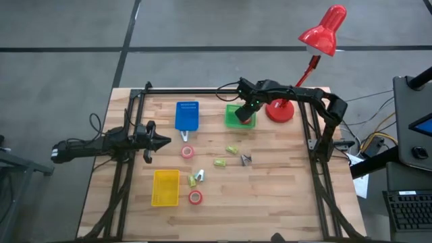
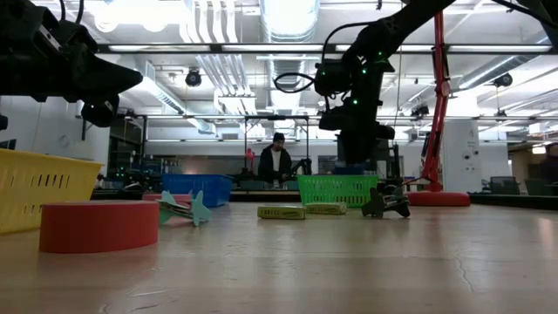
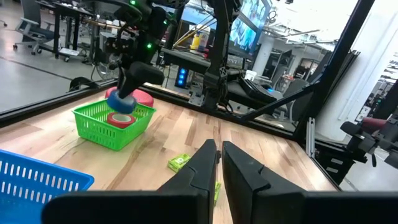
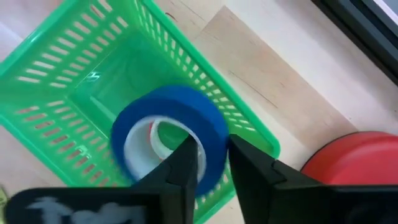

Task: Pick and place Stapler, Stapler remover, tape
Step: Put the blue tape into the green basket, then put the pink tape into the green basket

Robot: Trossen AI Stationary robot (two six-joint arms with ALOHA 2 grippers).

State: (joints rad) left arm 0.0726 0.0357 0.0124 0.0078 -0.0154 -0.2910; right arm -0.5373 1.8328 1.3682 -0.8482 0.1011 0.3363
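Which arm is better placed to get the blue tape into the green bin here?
Right. The right claw already pinches the blue tape directly above the green bin, which holds a red roll. The left claw waits shut, far across the table.

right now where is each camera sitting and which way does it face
High view: overhead, straight down on the table, both arms visible.
Low view: table height, looking level toward the room; right arm over the green basket.
Left wrist view: past the left gripper toward the right gripper.
Right wrist view: down on the blue tape it holds above the basket.
Shared: basket, blue tape in both wrist views.
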